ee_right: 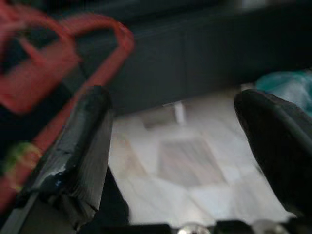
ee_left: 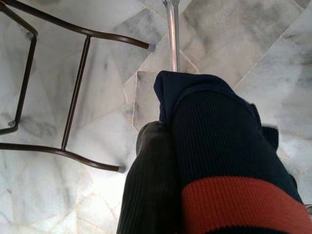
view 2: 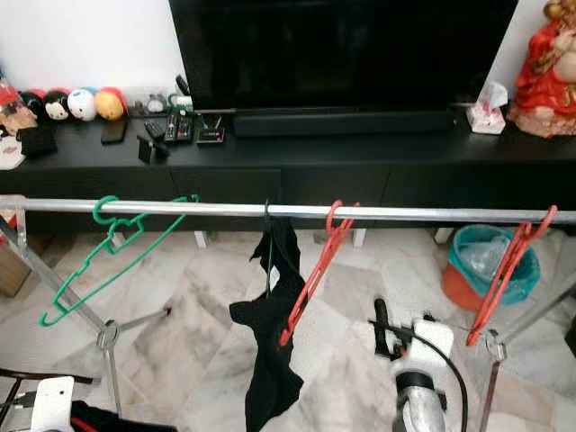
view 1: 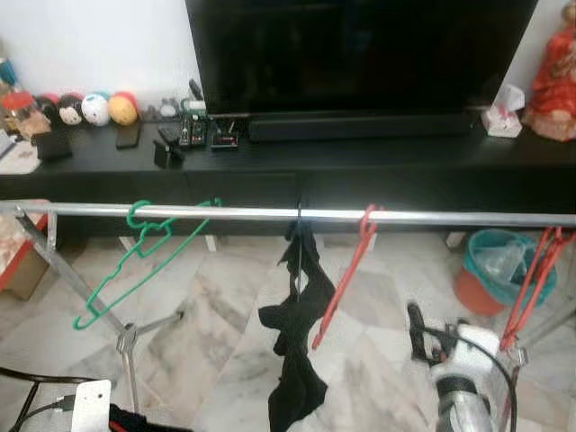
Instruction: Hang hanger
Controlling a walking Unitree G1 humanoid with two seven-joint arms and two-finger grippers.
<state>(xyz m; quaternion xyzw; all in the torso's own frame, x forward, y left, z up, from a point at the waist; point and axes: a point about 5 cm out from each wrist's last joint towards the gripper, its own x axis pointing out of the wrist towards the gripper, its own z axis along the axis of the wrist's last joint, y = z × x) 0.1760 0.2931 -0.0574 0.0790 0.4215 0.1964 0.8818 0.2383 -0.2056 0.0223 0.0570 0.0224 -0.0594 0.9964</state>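
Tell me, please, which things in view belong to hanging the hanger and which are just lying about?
For the job: metal rail; green hanger; red hanger; black garment; right gripper, open; left gripper, shut on a dark knit garment.

Lying about: television; plush toys; remotes; tissue box; teal bin.

Silver rail (view 1: pixel 270 213) with green hanger (view 1: pixel 135 256), black garment (view 1: pixel 297 333), two red hangers (view 1: pixel 346 274).

- My two head eyes look forward and down, sharing the horizontal silver metal clothes rail (view 1: pixel 270 213).
- My left wrist faces the grey-veined marble floor (ee_left: pixel 58 195) closely.
- My right wrist looks low toward the long black TV cabinet (ee_right: pixel 204 53).
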